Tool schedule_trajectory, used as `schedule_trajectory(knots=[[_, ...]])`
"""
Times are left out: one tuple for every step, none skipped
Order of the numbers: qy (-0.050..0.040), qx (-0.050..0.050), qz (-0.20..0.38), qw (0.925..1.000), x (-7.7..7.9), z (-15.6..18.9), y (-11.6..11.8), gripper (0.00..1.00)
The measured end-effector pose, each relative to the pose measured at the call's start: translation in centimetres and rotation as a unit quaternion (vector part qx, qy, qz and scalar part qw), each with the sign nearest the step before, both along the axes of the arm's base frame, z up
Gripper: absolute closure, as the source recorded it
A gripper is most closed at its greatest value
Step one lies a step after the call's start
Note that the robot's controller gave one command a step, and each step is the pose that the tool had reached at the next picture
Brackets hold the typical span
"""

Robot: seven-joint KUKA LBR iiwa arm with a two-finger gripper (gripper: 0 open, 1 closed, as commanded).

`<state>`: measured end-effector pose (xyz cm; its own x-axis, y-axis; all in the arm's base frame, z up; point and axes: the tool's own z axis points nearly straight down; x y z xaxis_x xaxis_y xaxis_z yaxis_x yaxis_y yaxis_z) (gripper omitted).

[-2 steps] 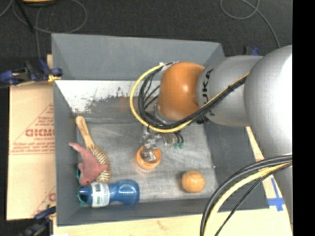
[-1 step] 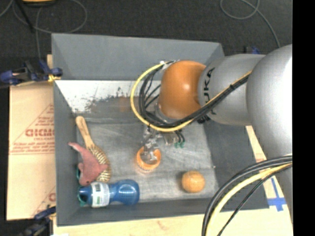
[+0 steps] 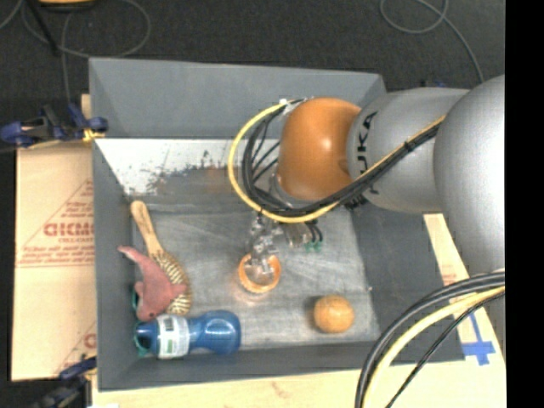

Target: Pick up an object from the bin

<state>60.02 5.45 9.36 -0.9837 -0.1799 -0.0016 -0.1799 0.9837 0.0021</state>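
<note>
Camera view: gripper [image 3: 261, 256] hanging directly over a small orange disc [image 3: 257, 277] lying mid-floor in the bin [image 3: 229, 83].
Approach step appears to be in hand; how wide the gripper is standing cannot be told. An orange ball [image 3: 333, 314] is lying near, to the disc's right; bottle [image 3: 191, 333], pink toy [image 3: 153, 283] and brush [image 3: 156, 243] are lying well apart at the left. Next move is likely calling for closing squarely round the disc.
</note>
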Motion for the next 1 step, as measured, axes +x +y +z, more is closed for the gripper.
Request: schedule_trajectory(knots=[[-0.0023, 0.000, 0.000, 1.0000, 0.15, 1.47, 0.00, 1.00]])
